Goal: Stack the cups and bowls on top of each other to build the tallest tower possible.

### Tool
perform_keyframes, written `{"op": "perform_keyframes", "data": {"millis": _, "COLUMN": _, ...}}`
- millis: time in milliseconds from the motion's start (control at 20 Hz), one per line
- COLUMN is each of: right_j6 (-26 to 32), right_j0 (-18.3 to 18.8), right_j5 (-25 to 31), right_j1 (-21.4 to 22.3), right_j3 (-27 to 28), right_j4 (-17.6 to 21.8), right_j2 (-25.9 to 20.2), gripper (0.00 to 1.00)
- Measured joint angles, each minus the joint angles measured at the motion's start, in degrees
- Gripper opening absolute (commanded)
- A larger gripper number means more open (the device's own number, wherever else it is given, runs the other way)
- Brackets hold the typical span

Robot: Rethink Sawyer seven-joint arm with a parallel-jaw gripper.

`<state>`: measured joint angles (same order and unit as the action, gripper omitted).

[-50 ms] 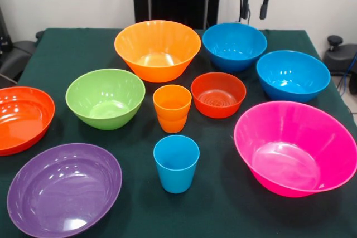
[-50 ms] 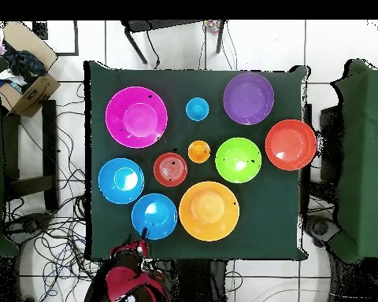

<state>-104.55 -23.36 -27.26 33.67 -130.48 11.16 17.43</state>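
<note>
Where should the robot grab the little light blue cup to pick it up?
Probably by its rim, coming straight down from above. The small glossy light blue plastic cup stands upright with its mouth open, so one finger could slip inside and one outside the thin wall. It stands apart from the other things on the table, so there looks to be room.

A dark green tablecloth [image 1: 72, 48] covers the table; a cardboard box [image 2: 27, 71] sits on the floor.
</note>
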Motion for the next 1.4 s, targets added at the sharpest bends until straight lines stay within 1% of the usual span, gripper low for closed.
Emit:
{"op": "perform_keyframes", "data": {"millis": 550, "right_j6": 0.0, "right_j0": -0.14, "right_j5": 0.0, "right_j1": -0.45, "right_j3": 0.27, "right_j4": 0.0, "right_j2": 0.15, "gripper": 1.0}}
{"op": "perform_keyframes", "data": {"millis": 800, "right_j6": 0.0, "right_j0": -0.76, "right_j5": 0.0, "right_j1": -2.09, "right_j3": 1.11, "right_j4": 0.0, "right_j2": 0.63, "gripper": 1.0}}
{"op": "perform_keyframes", "data": {"millis": 1050, "right_j6": 0.0, "right_j0": -2.51, "right_j5": -0.01, "right_j1": -5.16, "right_j3": 2.58, "right_j4": -0.02, "right_j2": 1.14, "gripper": 1.0}}
{"op": "perform_keyframes", "data": {"millis": 1400, "right_j6": 0.0, "right_j0": -2.98, "right_j5": -0.01, "right_j1": -8.26, "right_j3": 3.84, "right_j4": -0.17, "right_j2": 1.14, "gripper": 1.0}}
